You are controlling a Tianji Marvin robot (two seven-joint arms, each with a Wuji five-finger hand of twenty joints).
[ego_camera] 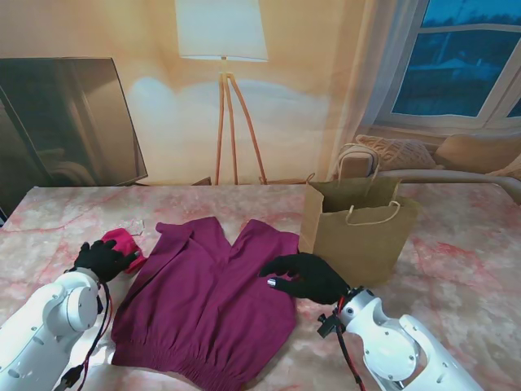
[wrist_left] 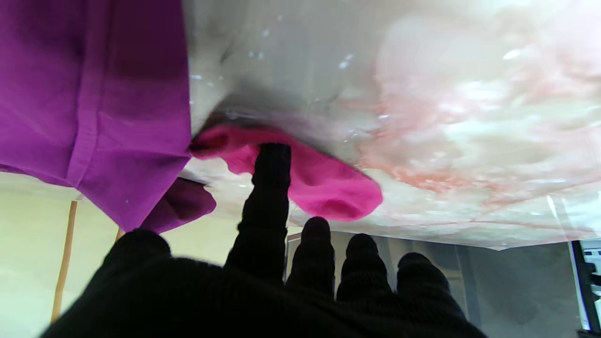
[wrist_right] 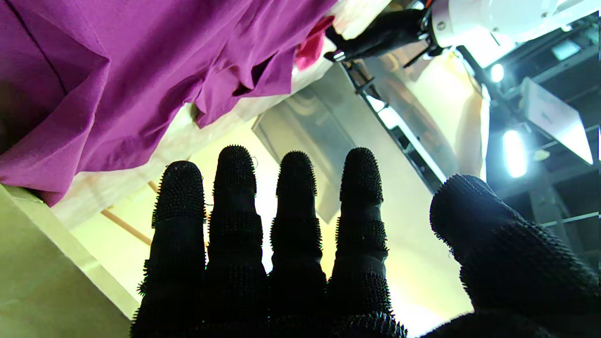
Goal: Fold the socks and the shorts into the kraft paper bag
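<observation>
Two black-gloved hands are low over the pink marble table [ego_camera: 456,261]. Left hand [ego_camera: 102,259] has one finger [wrist_left: 271,173] stretched onto the pink sock [wrist_left: 324,183], other fingers open; no real grip seen. Right hand [ego_camera: 305,277] is flat w/ fingers spread, holding nothing, at the right edge of the purple shorts [ego_camera: 203,309], which lie flat btw. sock and kraft paper bag [ego_camera: 358,236]. Bag stands upright, just right of the shorts.
</observation>
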